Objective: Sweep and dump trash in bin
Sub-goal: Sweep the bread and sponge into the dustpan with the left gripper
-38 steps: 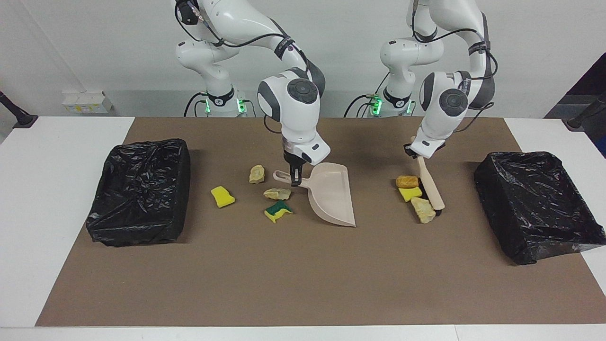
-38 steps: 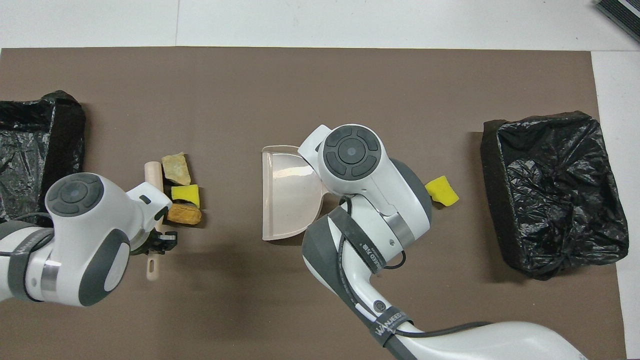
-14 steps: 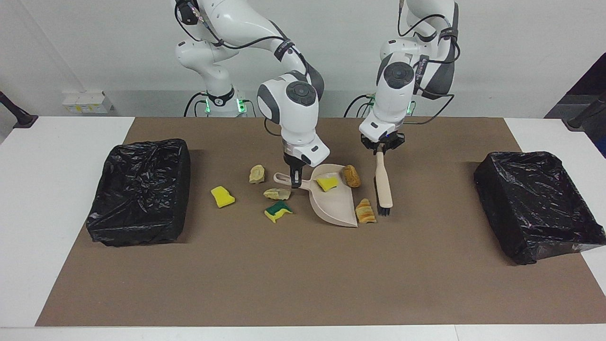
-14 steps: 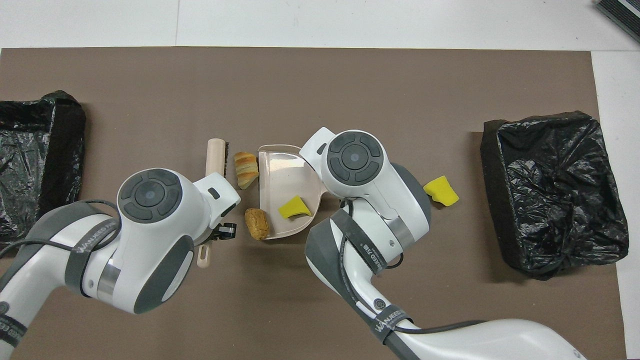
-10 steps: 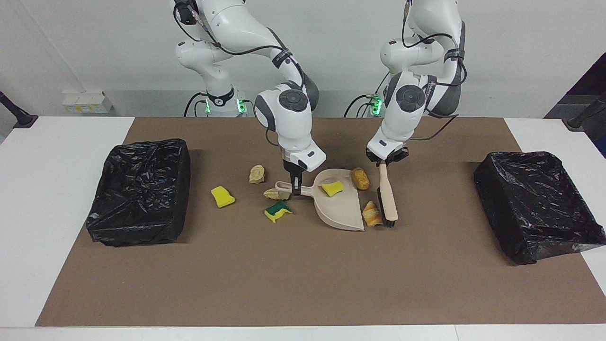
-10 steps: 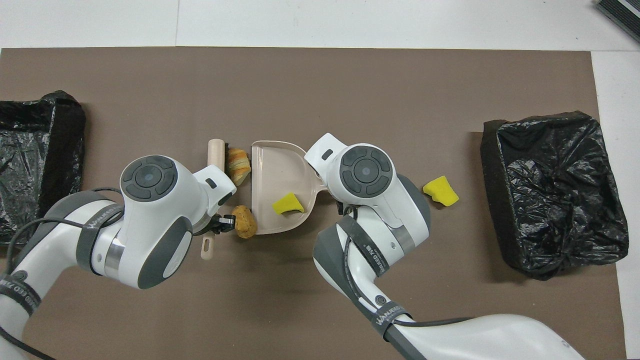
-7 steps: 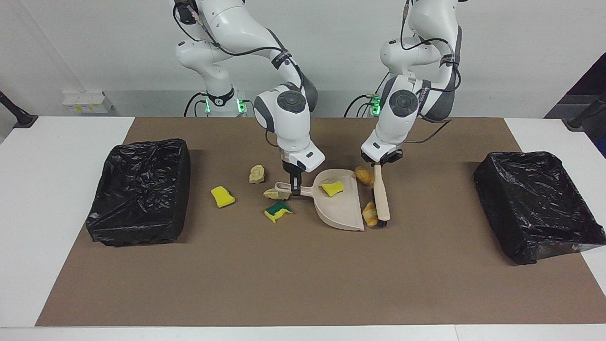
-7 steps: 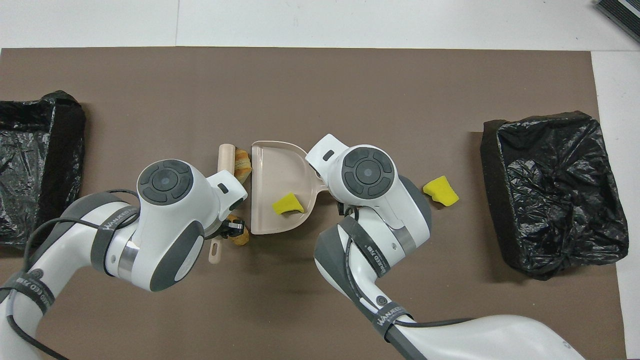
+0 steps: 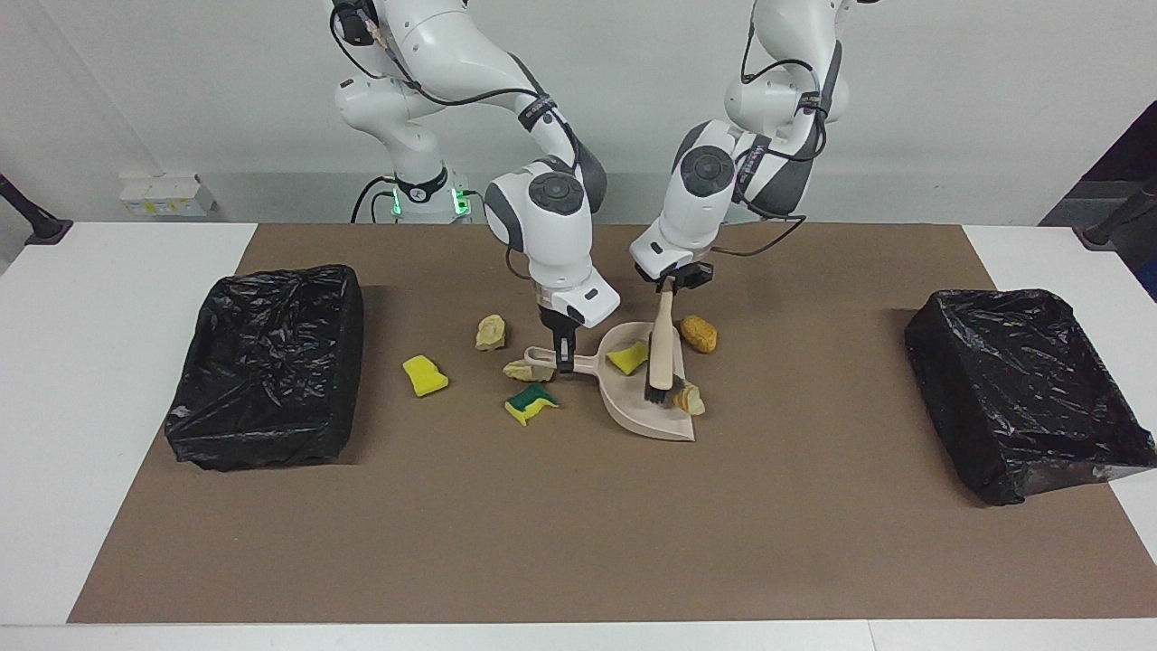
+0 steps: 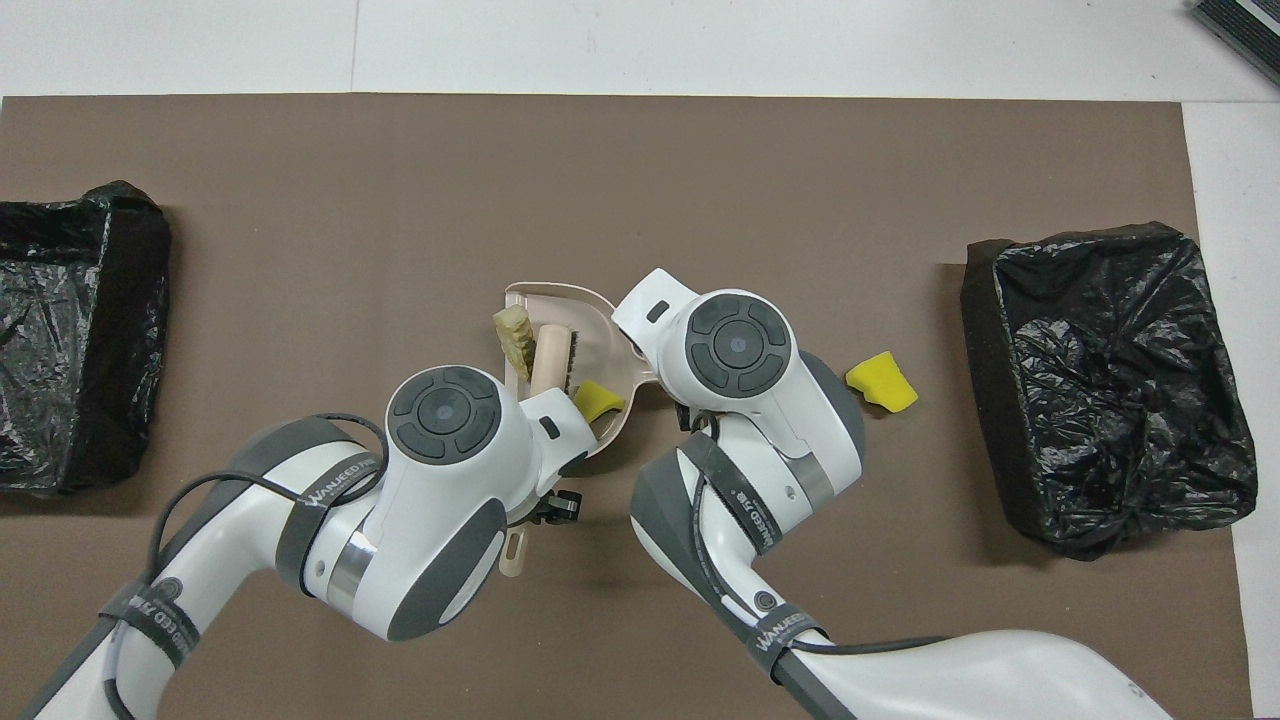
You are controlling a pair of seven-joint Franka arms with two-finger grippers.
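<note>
My right gripper (image 9: pixel 565 351) is shut on the handle of the beige dustpan (image 9: pixel 640 411), which rests on the brown mat. My left gripper (image 9: pixel 671 285) is shut on the beige brush (image 9: pixel 661 348); its bristles are down inside the pan's mouth. A yellow sponge piece (image 9: pixel 626 358) lies in the pan. A beige chunk (image 9: pixel 690 398) sits at the pan's open edge beside the bristles. An orange-brown lump (image 9: pixel 699 333) lies on the mat beside the pan, toward the left arm's end. In the overhead view the brush (image 10: pixel 547 352), chunk (image 10: pixel 512 335) and sponge (image 10: pixel 597 397) show; the lump is hidden.
Beside the pan's handle, toward the right arm's end, lie two beige chunks (image 9: pixel 491 332) (image 9: pixel 529 370), a green-yellow sponge (image 9: pixel 531 402) and a yellow sponge (image 9: pixel 424 375). Black bag-lined bins stand at the right arm's end (image 9: pixel 267 362) and the left arm's end (image 9: pixel 1026 389).
My left gripper has swept the brush sideways into the dustpan's mouth, pushing the beige chunk to the pan's edge. The orange-brown lump stayed on the mat. The dustpan barely moved.
</note>
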